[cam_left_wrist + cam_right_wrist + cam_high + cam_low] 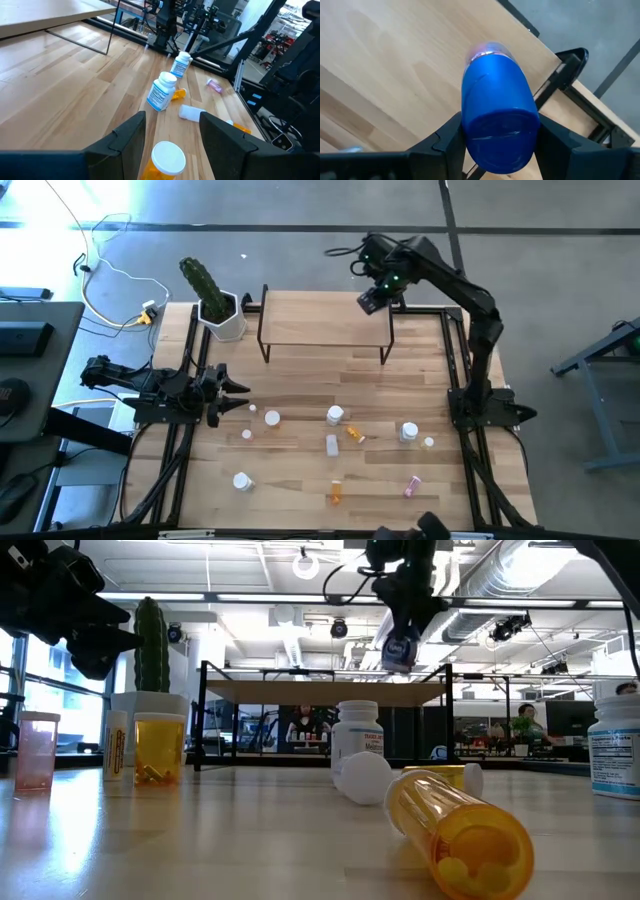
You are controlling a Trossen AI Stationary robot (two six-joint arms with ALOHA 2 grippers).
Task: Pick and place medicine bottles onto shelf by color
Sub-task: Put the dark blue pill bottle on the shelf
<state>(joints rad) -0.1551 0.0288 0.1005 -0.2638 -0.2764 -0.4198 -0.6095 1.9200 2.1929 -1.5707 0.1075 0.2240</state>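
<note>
My right gripper [374, 300] is over the far right corner of the light-wood shelf [320, 320] and is shut on the blue medicine bottle [497, 112]. In the low view the blue bottle [400, 648] hangs a little above the shelf top [300, 692]. My left gripper [238, 395] is open and empty at the table's left. An orange white-capped bottle [166, 159] stands just ahead of its fingers. White, orange and pink bottles [335, 416] stand or lie scattered on the near half of the table. My right gripper pinches the blue bottle's round sides [470, 125] between its two fingers [447, 137]. The fingers come from above and point down, lying along the bottle. One flat blue end [502, 137] faces the wrist and the clear end [487, 48] points at the shelf board. The bottle is lifted clear.
A white hexagonal pot with a green cactus [220, 312] stands at the shelf's left end. White bottles [162, 91] and a pink one [215, 86] lie beyond my left gripper. A fallen orange bottle [460, 830] lies near the front edge. Black frame rails run along both table sides.
</note>
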